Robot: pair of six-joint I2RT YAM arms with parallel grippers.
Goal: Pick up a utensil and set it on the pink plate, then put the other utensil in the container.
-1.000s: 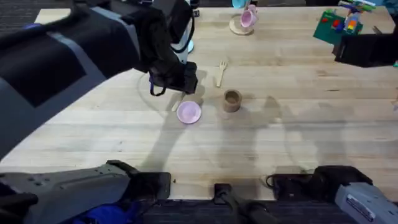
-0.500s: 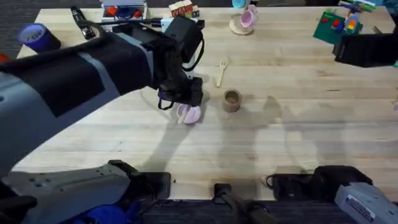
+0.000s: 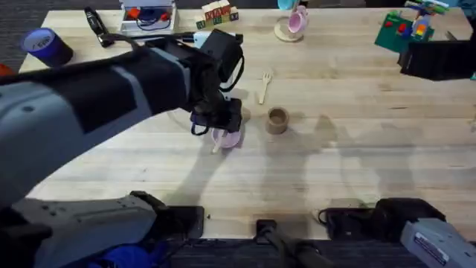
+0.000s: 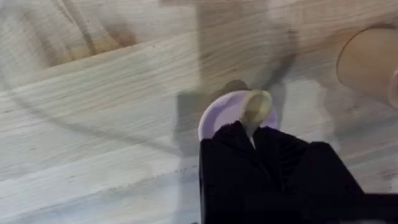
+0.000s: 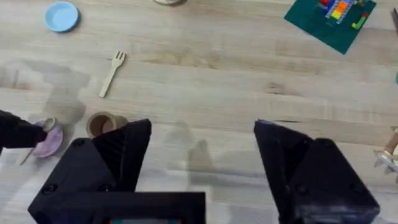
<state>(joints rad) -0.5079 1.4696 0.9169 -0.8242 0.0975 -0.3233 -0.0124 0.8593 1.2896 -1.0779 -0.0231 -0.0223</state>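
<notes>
My left gripper (image 3: 221,123) hangs low over the pink plate (image 3: 230,138), shut on the wooden spoon (image 4: 256,106). The spoon's bowl lies over the plate (image 4: 221,113), just beyond my black fingers (image 4: 273,168). From the right wrist view the spoon (image 5: 49,125) crosses the plate (image 5: 50,142) at a slant. The wooden fork (image 3: 264,85) lies flat on the table behind the brown container (image 3: 277,120), which stands upright to the right of the plate. My right gripper (image 5: 202,165) is open and empty, high above the table on the right side.
A light blue plate (image 5: 61,16) lies beyond the fork. A pink mug (image 3: 296,21) stands at the back centre, a green board with bricks (image 3: 405,30) at the back right, and purple tape (image 3: 43,43) and small boxes at the back left.
The left gripper carried the spoon right and toward the front, from beside the pink plate to right over it, and came lower. The right arm stayed still.
</notes>
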